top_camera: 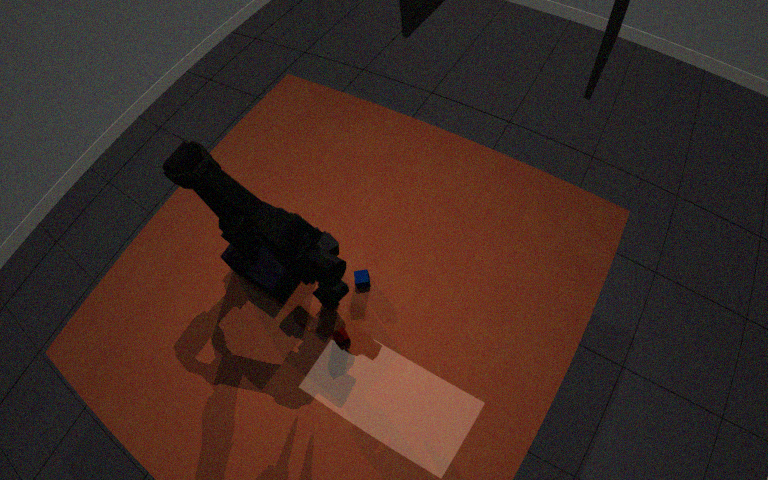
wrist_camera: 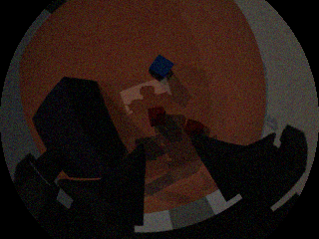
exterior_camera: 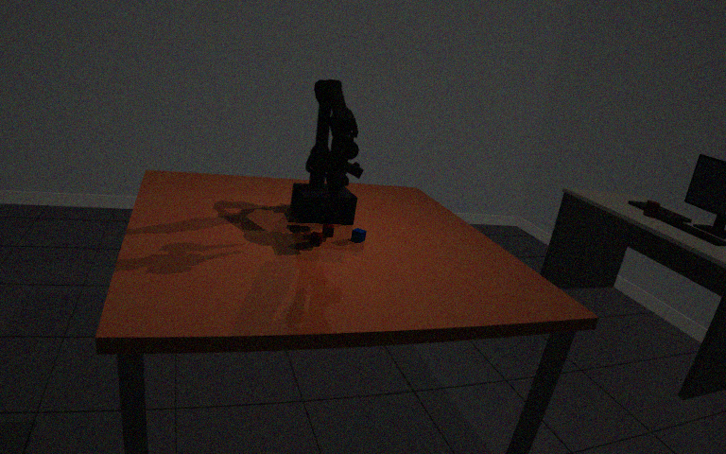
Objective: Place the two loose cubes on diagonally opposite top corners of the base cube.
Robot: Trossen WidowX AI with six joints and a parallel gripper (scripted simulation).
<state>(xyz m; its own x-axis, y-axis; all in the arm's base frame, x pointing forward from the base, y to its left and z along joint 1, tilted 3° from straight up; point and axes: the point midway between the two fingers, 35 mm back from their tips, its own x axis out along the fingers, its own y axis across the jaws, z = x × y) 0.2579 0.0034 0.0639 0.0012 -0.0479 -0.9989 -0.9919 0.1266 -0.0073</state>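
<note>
The blue cube (top_camera: 361, 280) (exterior_camera: 358, 235) (wrist_camera: 160, 66), apparently the base cube, sits on the table with nothing on top. Two dark red loose cubes sit apart from it. One red cube (top_camera: 340, 337) (exterior_camera: 316, 238) (wrist_camera: 157, 116) is near the corner of the pale patch. The other red cube (exterior_camera: 328, 230) (wrist_camera: 194, 126) shows near the middle of the wrist view; the arm hides it in the top view. My gripper (wrist_camera: 167, 142) is open and empty, above the table on the red cubes' side. Its fingers cannot be made out in the exterior view.
A large black box (top_camera: 252, 270) (exterior_camera: 322, 204) (wrist_camera: 80, 129) stands beside the arm, close to the red cubes. A pale bright patch (top_camera: 407, 390) lies on the orange table (top_camera: 453, 226) (exterior_camera: 428, 284). Arm shadows fall across the table. The scene is dark and grainy.
</note>
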